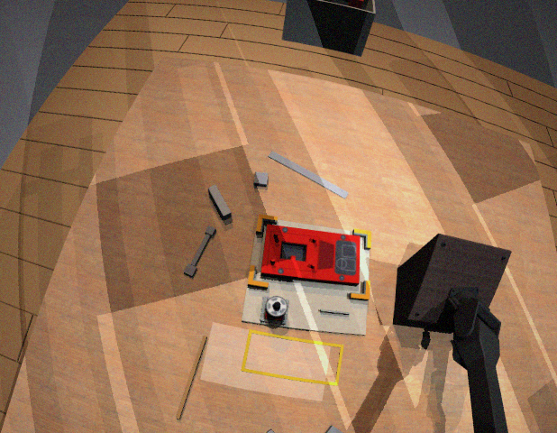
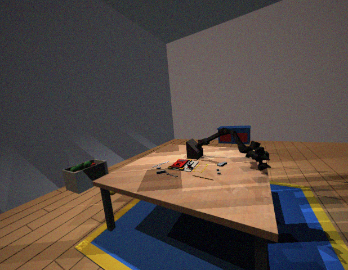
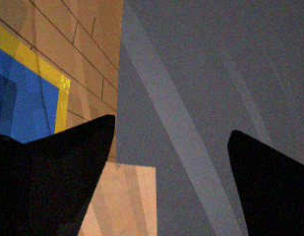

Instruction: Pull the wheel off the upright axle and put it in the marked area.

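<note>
One wheel (image 1: pixel 276 306) sits on its upright axle near a corner of the pale board (image 1: pixel 306 321), where the post keeps it from rolling; it must probably be lifted straight up. The yellow outline (image 1: pixel 293 334) lies just beside the board, apparently to keep the carry short. Two fingers of the pincer (image 2: pixel 263 163) (image 3: pixel 172 125) stand apart with nothing between them, out by the table's (image 2: pixel 186 205) side edge, perhaps held there for a clear approach; its exact height is hard to judge.
</note>
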`<state>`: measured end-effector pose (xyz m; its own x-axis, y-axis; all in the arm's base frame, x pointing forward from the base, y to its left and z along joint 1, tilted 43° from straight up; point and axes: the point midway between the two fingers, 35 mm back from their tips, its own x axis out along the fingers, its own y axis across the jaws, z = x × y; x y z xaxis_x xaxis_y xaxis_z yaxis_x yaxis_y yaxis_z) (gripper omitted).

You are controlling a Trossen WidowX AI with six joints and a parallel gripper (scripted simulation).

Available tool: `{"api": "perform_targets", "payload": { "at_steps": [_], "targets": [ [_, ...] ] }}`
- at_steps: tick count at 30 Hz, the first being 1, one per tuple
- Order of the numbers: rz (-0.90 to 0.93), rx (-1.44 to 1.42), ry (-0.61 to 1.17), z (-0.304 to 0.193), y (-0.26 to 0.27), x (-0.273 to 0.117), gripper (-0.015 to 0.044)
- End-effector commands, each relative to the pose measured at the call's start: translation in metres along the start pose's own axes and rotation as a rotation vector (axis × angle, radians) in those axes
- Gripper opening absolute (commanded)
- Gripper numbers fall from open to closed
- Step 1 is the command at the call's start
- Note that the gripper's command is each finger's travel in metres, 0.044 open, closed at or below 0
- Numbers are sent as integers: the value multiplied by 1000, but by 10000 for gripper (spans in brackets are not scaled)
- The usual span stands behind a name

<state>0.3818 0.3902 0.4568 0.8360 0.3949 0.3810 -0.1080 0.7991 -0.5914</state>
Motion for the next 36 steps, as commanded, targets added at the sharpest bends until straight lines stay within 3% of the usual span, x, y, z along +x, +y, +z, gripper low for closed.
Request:
{"api": "perform_targets", "payload": {
  "at_steps": [1,18,36],
  "targets": [
    [52,-31,45,-27,5,5,300],
    [352,-83,406,-209,-2,2,300],
    [590,181,899,-385,-39,-92,300]
  ]
}}
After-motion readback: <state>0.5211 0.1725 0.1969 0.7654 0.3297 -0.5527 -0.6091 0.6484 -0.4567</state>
